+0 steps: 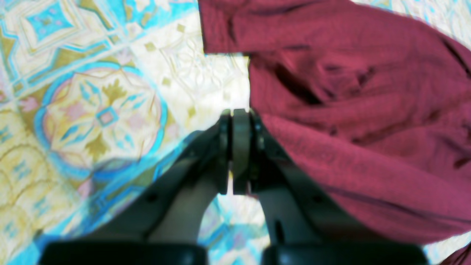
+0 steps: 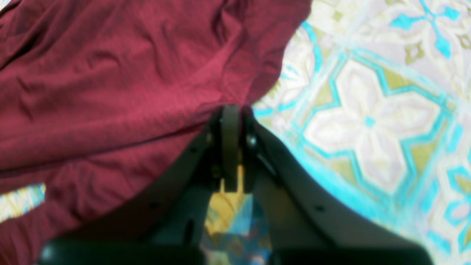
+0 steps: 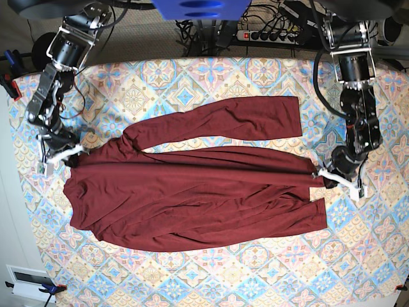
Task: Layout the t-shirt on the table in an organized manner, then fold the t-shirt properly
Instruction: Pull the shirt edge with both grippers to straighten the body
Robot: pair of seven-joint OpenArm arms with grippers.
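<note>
- Spread lengthwise across the middle of the table [image 3: 192, 275], on the patterned cloth: the t-shirt [image 3: 192, 192], dark maroon, wrinkled; one long sleeve angled up toward the far edge, another lying along the near hem
- Clenched on the t-shirt's edge at the base view's right end: left gripper [image 1: 236, 115], fingers pressed together, maroon cloth bunched beside them
- Clenched on the opposite edge, at that view's left: right gripper [image 2: 231, 110], fabric gathered against its closed fingers

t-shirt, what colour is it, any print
The t-shirt is plain dark maroon, no print; clearest in the base view.
</note>
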